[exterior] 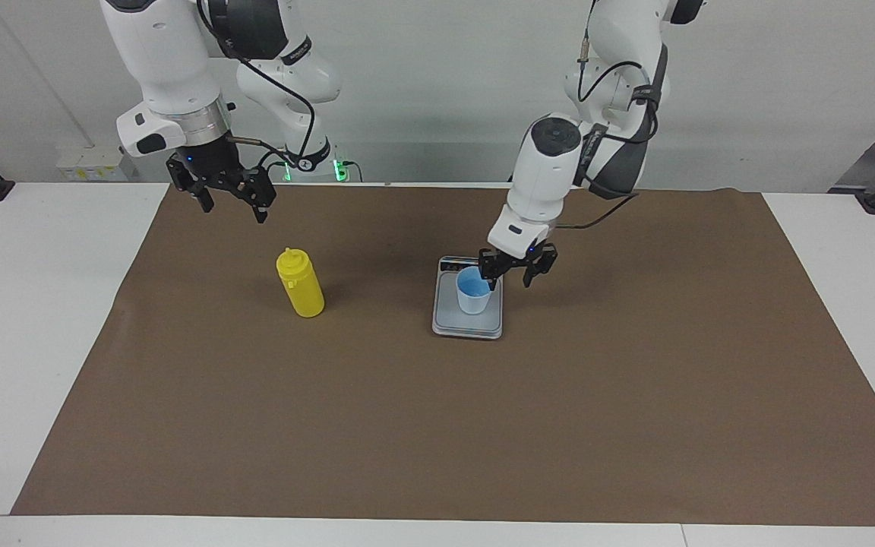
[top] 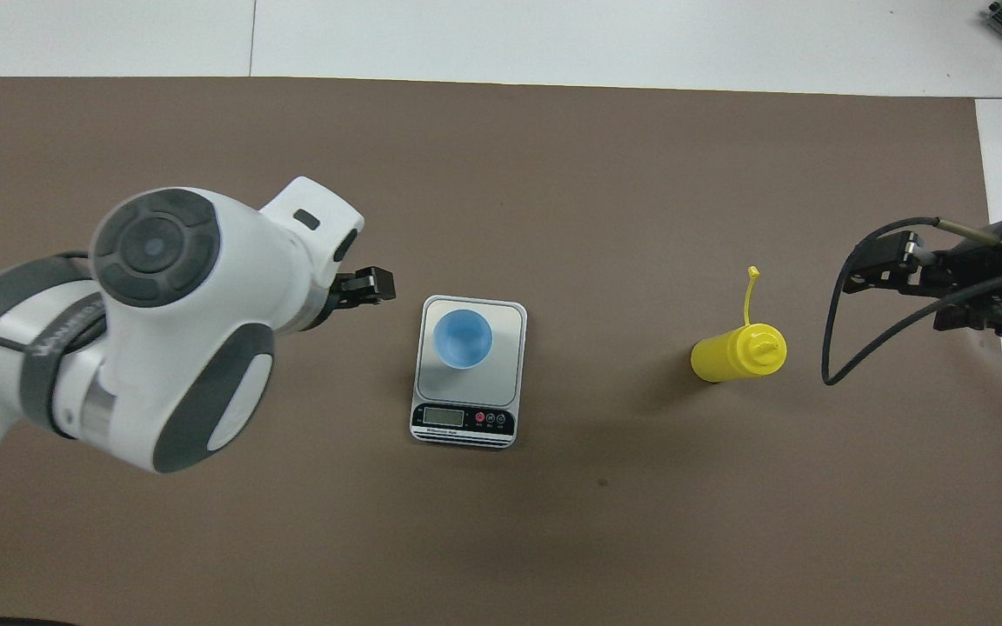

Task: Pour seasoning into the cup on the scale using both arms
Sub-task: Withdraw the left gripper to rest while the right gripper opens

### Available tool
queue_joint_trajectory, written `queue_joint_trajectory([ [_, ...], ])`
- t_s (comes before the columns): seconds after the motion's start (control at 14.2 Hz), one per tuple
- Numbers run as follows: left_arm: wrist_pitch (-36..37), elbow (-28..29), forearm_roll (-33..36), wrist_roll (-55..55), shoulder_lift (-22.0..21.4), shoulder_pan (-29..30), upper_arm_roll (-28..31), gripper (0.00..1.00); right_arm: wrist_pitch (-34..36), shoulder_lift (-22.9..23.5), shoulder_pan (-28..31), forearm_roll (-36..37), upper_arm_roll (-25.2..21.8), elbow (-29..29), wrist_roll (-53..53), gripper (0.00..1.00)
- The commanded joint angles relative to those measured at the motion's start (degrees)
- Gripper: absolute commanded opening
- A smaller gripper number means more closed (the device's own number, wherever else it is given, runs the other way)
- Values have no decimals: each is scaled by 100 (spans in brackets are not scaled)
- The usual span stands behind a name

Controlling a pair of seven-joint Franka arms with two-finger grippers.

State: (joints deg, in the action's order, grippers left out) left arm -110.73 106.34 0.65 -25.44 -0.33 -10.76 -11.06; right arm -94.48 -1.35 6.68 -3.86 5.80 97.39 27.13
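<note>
The light-blue cup (exterior: 475,293) stands upright on the grey scale (exterior: 467,325) in the middle of the brown mat; both show in the overhead view, the cup (top: 464,338) on the scale (top: 508,381). My left gripper (exterior: 510,278) hangs open and empty high above the mat, well away from the cup, on the side toward the left arm's end; only its tip (top: 370,287) shows from above. The yellow seasoning bottle (exterior: 301,284) stands upright on the mat toward the right arm's end, its cap hanging off on the tether (top: 753,287). My right gripper (exterior: 232,207) is open and empty, raised above the mat near the bottle.
The brown mat (exterior: 437,425) covers most of the white table (exterior: 27,304). The scale's display strip (top: 464,418) faces the robots. The left arm's large elbow (top: 170,322) hides part of the mat in the overhead view.
</note>
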Motion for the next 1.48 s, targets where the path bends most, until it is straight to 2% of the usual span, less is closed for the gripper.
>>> queue_joint_trajectory([
  [0.0, 569, 98, -3, 941, -467, 529, -36, 100, -158, 292, 158, -280, 35, 17, 642, 100],
  [0.21, 991, -16, -74, 1908, -626, 1013, -10, 100, -124, 564, 474, -545, 26, -27, 1249, 100],
  [0.49, 1711, -673, 5, 2921, -539, 1295, 113, 100, -53, 951, 711, -1063, 26, -36, 1795, 100],
  [0.78, 2152, -1343, -29, 2887, -275, 1445, 113, 100, -193, 1321, 1027, -1485, 26, 17, 2148, 100],
  [1.13, 2187, -1256, -74, 2782, -318, 1665, 113, 100, -343, 1716, 1186, -2248, 26, 113, 2148, 100],
  [1.27, 2153, -1247, -74, 2450, -319, 1656, 105, 100, -518, 1752, 1195, -2425, 26, 410, 2148, 100],
  [1.41, 2187, -1247, -74, 2360, -319, 1630, 104, 100, -790, 1673, 1256, -3012, 26, 937, 2183, 100],
])
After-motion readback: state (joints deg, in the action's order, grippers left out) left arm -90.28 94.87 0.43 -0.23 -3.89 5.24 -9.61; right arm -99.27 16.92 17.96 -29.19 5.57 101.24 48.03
